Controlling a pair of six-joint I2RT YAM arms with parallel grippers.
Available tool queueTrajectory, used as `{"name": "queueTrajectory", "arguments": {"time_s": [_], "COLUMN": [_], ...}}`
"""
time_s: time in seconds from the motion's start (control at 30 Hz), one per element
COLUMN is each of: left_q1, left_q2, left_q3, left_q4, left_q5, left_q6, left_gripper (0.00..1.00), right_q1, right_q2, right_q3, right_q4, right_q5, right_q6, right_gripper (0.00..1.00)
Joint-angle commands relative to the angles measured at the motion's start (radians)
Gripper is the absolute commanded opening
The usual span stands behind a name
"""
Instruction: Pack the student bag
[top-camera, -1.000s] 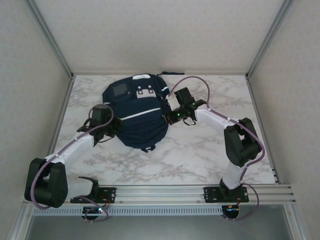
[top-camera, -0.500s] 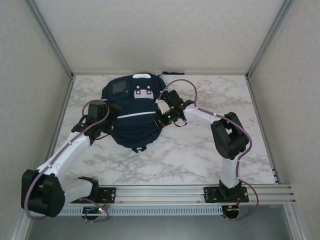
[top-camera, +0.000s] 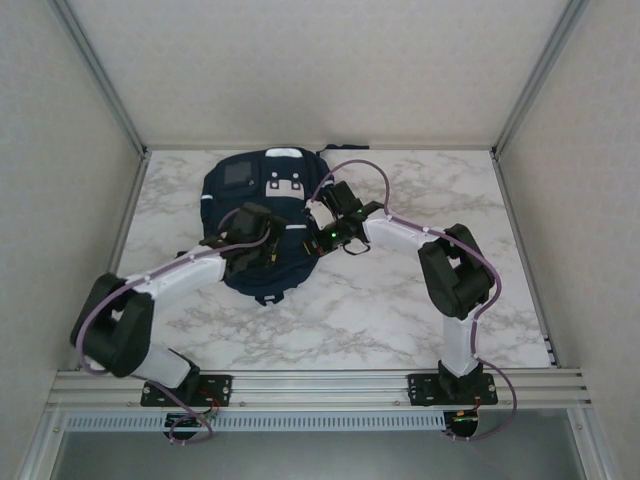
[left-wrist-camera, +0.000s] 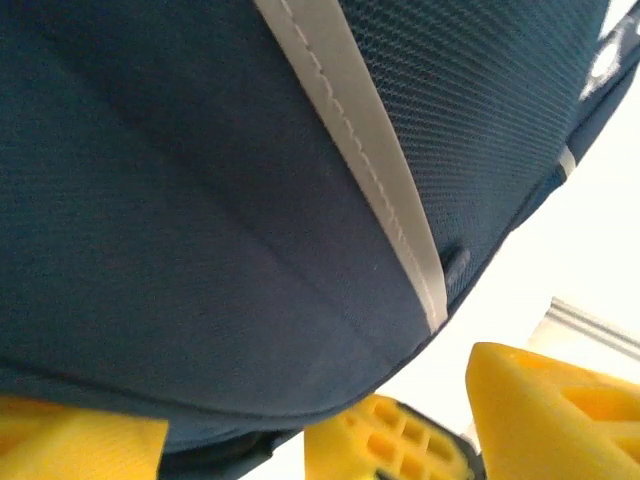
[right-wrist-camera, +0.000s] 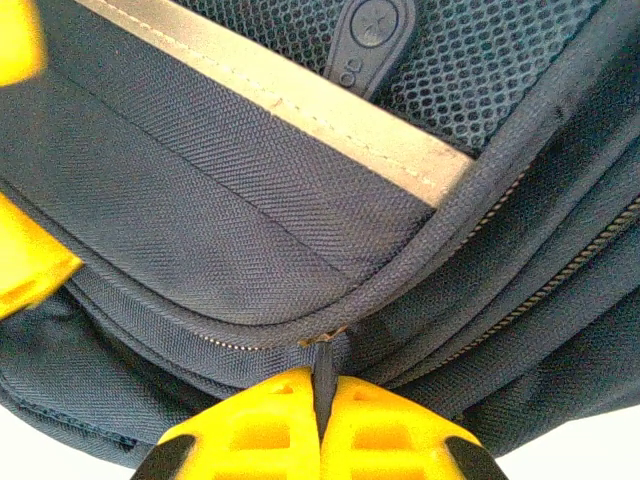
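Right wrist view is showing the right gripper (right-wrist-camera: 322, 392) pinching shut on the zipper pull (right-wrist-camera: 322, 362) of the student bag (top-camera: 290, 210), lying far-left on the marble table (top-camera: 400, 300). The left gripper (left-wrist-camera: 320, 435) is hanging open-jawed close to navy fabric. Working the zipper seems the step in hand; next, dragging the pull along its track, bag braced. Pale panel walls (top-camera: 320, 70) are enclosing the table.
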Motion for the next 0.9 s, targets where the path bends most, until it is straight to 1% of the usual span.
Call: {"name": "queueTrajectory", "arguments": {"time_s": [0.0, 0.07, 0.17, 0.27, 0.37, 0.53, 0.67, 0.77, 0.87], "left_q1": [-0.009, -0.007, -0.004, -0.004, -0.004, -0.004, -0.005, -0.005, -0.008], "left_q2": [0.064, 0.091, 0.097, 0.062, -0.006, -0.127, -0.188, -0.189, -0.184], "left_q3": [0.051, 0.054, 0.012, -0.032, -0.073, -0.121, -0.155, -0.155, -0.146], "left_q4": [0.081, 0.069, 0.108, 0.091, 0.03, -0.088, -0.095, -0.085, -0.076], "left_q5": [-0.07, -0.1, -0.092, -0.067, -0.049, -0.038, -0.04, -0.022, -0.003], "left_q6": [-0.019, -0.007, -0.004, 0.003, 0.018, 0.037, 0.032, 0.032, 0.036], "left_gripper": [0.62, 0.41, 0.01, 0.0, 0.0, 0.0, 0.0, 0.0, 0.0], "right_q1": [0.026, 0.026, 0.021, -0.014, -0.058, -0.11, -0.128, -0.129, -0.134], "right_q2": [-0.052, -0.063, -0.075, -0.064, -0.035, 0.006, 0.055, 0.119, 0.21], "right_q3": [-0.035, -0.048, -0.052, -0.036, 0.007, 0.089, 0.173, 0.263, 0.389], "right_q4": [0.043, 0.037, 0.0, -0.033, -0.066, -0.076, -0.086, -0.1, -0.141], "right_q5": [-0.047, -0.034, 0.039, 0.098, 0.142, 0.155, 0.155, 0.153, 0.182], "right_q6": [0.004, -0.008, -0.05, -0.087, -0.12, -0.144, -0.147, -0.152, -0.156], "right_gripper": [0.0, 0.0, 0.0, 0.0, 0.0, 0.0, 0.0, 0.0, 0.0]}}
